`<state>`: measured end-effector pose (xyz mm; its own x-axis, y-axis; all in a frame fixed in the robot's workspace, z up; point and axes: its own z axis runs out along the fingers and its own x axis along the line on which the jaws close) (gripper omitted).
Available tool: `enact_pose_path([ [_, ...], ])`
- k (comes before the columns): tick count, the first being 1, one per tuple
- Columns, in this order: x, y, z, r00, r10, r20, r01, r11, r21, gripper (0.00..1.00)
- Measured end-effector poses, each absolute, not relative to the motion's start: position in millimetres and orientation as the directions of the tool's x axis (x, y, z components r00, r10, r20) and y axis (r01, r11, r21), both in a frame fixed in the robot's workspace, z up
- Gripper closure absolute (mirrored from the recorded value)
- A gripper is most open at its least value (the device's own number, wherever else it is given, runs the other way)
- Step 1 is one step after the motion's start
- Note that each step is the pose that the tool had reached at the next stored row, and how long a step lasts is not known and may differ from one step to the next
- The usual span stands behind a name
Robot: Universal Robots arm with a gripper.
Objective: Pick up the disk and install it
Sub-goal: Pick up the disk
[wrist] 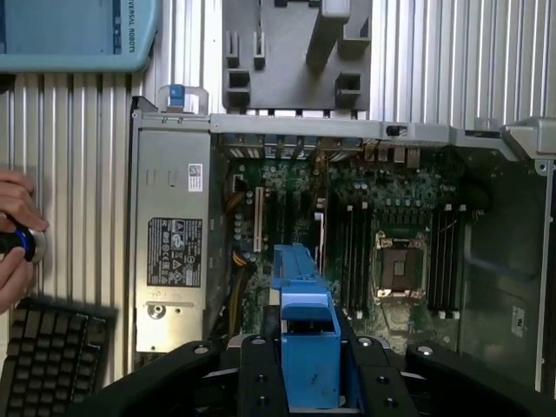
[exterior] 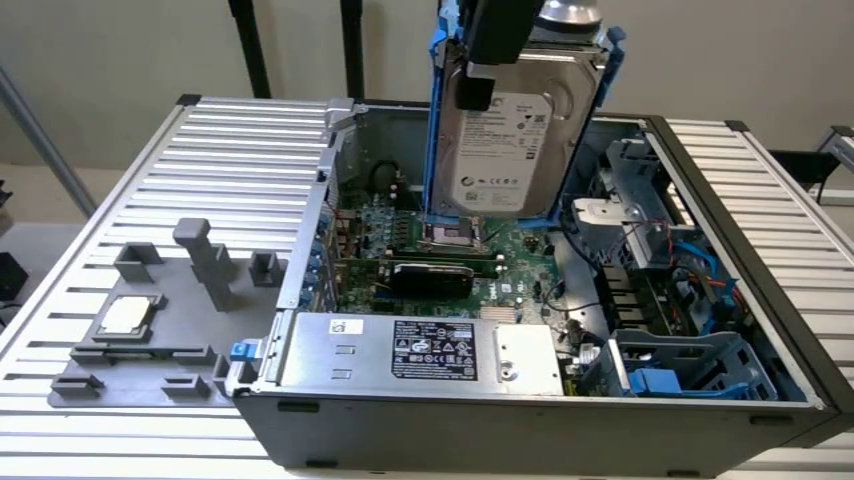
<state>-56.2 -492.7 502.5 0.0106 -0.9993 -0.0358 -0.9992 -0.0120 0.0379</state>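
Observation:
The disk [exterior: 514, 150], a silver-grey hard drive with a white label clipped in a bright blue frame, hangs upright above the open computer case [exterior: 747, 400], over the motherboard. My gripper [exterior: 481, 90] comes down from above and is shut on the disk's upper part, one black finger lying across the label side. In the wrist view the blue frame of the disk [wrist: 308, 330] sits edge-on between the black fingers [wrist: 261, 378] of the gripper [wrist: 308, 373], high above the motherboard [wrist: 347, 226].
Inside the case are the grey power supply [exterior: 420, 350] with a black label, the CPU socket [wrist: 401, 265] and a blue drive cage [exterior: 694, 365]. A grey fixture [exterior: 160, 340] holds a small CPU chip [exterior: 124, 315]. A hand [wrist: 13, 239], keyboard [wrist: 52, 347] and pendant [wrist: 78, 30] are beside the case.

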Motion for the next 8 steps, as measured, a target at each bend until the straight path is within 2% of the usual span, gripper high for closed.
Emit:
enact_pose_path([
  [8, -20, -506, 502, 0.011, -0.999, -0.036, -0.999, -0.012, 0.038, 0.67],
])
